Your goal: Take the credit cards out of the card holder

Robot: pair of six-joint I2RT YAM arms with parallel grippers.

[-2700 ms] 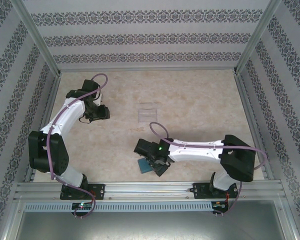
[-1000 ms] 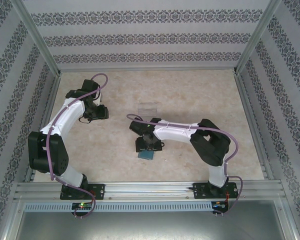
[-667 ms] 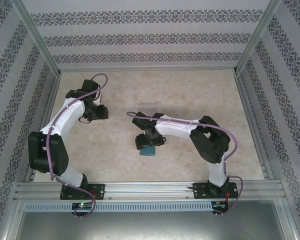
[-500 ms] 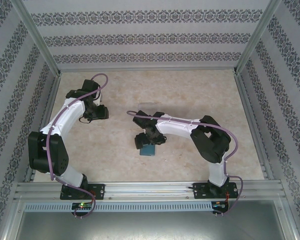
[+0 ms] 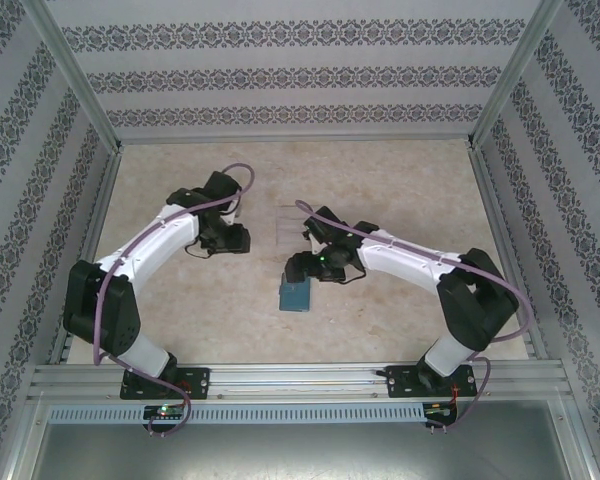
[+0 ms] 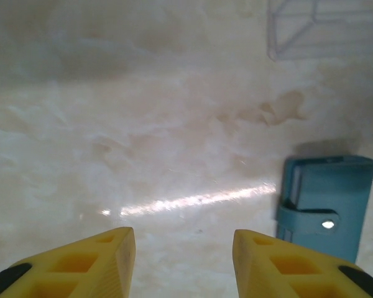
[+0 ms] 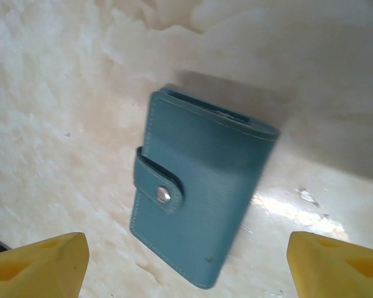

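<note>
The card holder lies shut on the tabletop, toward the middle of the near edge. The right gripper has its jaws spread wide, one on each side of it, not touching. The left gripper is partly spread, with the holder off to one side.

Tabletop is pale beige w/ marble-like mottling, glossy enough to throw a bright streak of light in the left wrist view & a glare patch in the right wrist view. Three walls (back, L & R) are white w/ bands of dark floral pattern, w/ aluminium posts at the back corners. Near edge has an aluminium rail across the full width, w/ a slotted grey strip & a plain grey surface below it in the top view.
</note>
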